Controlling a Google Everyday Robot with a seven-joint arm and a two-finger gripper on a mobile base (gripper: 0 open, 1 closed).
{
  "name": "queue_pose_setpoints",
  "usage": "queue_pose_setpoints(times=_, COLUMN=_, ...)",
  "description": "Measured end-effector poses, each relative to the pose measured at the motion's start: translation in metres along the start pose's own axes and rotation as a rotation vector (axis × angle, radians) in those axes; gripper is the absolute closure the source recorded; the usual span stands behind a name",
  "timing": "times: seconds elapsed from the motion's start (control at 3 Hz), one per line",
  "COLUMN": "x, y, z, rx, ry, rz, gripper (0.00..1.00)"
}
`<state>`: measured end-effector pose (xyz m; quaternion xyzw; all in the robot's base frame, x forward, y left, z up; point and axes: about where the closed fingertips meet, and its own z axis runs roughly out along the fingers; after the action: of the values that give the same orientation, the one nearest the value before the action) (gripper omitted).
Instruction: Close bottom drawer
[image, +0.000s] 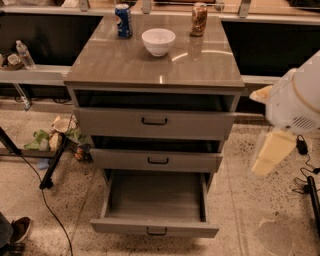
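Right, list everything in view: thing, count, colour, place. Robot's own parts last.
cabinet: one, grey-taupe, centre.
top drawer: one, grey-taupe, highest, slightly out.
middle drawer: one, grey-taupe, below it, slightly out.
bottom drawer: one, grey-taupe, lowest, pulled far out.
bowl: one, white, on the cabinet top.
blue can: one, blue, left of the bowl.
brown can: one, brown, right of the bowl.
bottle: one, clear, ledge at left.
litter: several pieces, green and tan, floor left of cabinet.
shoe: one, dark, bottom left corner.
arm: one, white, right edge.
gripper: one, pale yellow, below the arm, right of the drawers.
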<state>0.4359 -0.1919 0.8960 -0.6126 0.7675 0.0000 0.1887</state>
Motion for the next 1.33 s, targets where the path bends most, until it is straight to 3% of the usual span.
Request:
queue_pose_setpoints(times=0.33, x=0.005, y=0.027, z=0.062, rx=-0.014, ry=-0.035, rz=-0.015, gripper=0.0)
queue_pose_setpoints(times=0.67, x=0.006, y=0.056, z=0.131, rx=-0.016, ry=-0.008, rz=-0.028, gripper=0.0)
queue_pose_setpoints(times=1.33, x=0.014, y=0.064, z=0.161, rx=0.012, ry=-0.001, rz=-0.004, gripper=0.0)
